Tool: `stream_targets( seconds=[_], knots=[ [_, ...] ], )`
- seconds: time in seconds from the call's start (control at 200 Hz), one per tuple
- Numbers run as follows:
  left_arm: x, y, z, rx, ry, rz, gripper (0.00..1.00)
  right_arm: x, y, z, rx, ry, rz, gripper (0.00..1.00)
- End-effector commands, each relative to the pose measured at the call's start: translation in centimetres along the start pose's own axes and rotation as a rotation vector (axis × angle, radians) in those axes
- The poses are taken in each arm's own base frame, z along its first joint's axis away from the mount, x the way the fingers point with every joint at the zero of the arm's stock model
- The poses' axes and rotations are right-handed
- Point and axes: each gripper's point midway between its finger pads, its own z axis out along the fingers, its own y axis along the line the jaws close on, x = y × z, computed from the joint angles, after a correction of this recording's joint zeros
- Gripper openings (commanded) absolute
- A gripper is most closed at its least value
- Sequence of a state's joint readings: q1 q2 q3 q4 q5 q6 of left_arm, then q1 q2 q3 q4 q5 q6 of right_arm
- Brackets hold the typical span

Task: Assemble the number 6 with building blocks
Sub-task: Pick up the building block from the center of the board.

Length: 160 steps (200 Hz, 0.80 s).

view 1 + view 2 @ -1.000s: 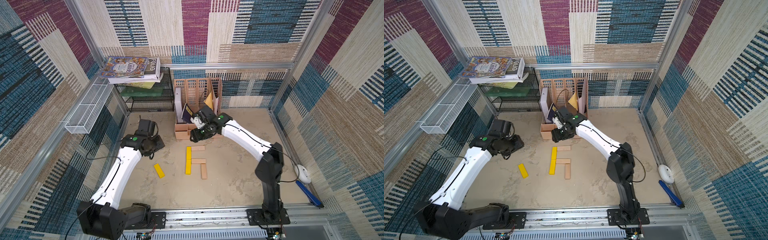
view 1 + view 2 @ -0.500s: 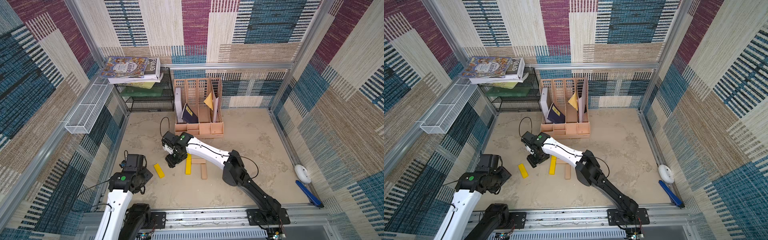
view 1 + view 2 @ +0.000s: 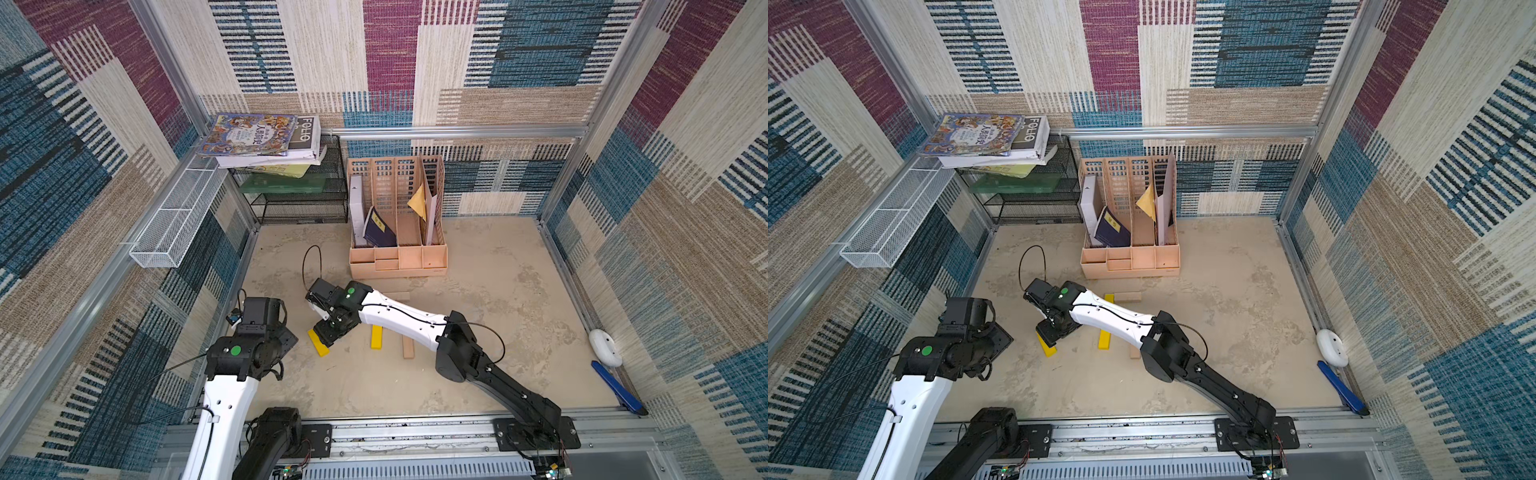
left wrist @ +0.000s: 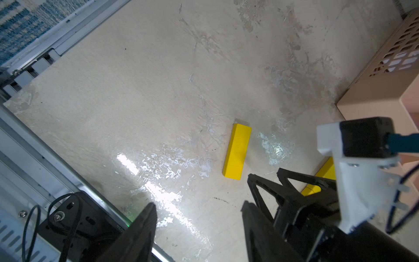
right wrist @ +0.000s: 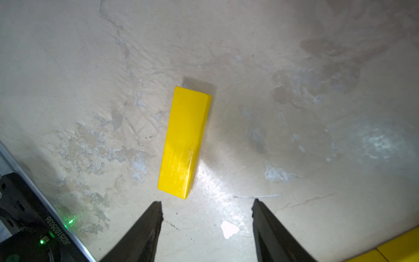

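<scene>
At the far left, the left gripper [image 4: 197, 207] is hovering above the surface [image 3: 478, 299] with its jaws spread and nothing between them. Just to its right, the loose yellow plank [image 3: 319, 346] is lying flat and slanted on the surface, apart from the other blocks. In both top views the right gripper [image 5: 206, 202] is hanging over one end of that plank. Its jaws are standing wide, and in the right wrist view the plank is sitting just beyond the fingertips, not pinched. Further right, the unfinished number 6 [image 3: 376, 337] is lying on the surface. Its yellow column [image 3: 1104, 338] is running away from the robot's base, largely hidden under the right arm [image 3: 399, 318]. The top pale plank [image 3: 1128, 296] is lying crosswise at the column's far end. The lower pale plank [image 3: 408, 348] is lying parallel, just right of the column. The peach file organizer [image 3: 399, 266] is standing behind them.
</scene>
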<state>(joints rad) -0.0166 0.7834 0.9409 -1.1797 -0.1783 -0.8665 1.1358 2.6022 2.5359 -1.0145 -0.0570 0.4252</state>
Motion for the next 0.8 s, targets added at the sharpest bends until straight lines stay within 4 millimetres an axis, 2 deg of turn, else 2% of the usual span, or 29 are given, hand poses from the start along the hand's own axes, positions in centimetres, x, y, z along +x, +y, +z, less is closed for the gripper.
stream_targets(
  seconds=[0.0, 0.326, 0.571, 0.797],
  knots=[
    [-0.2, 0.8, -0.6, -0.034, -0.012, 0.021, 0.64, -1.4, 0.7, -0.1, -0.018, -0.057, 0.008, 0.67],
    [-0.4, 0.5, -1.3, -0.021, -0.007, 0.023, 0.64, -1.2, 4.0, 1.9, -0.081, -0.072, -0.044, 0.66],
    [-0.4, 0.5, -1.4, -0.025, -0.004, 0.029, 0.64, -0.1, 3.4, 3.6, -0.052, -0.036, -0.045, 0.66],
    [-0.1, 0.5, -1.1, -0.032, 0.015, 0.031, 0.64, 0.1, 3.1, 4.0, -0.028, -0.034, -0.045, 0.65]
  ],
)
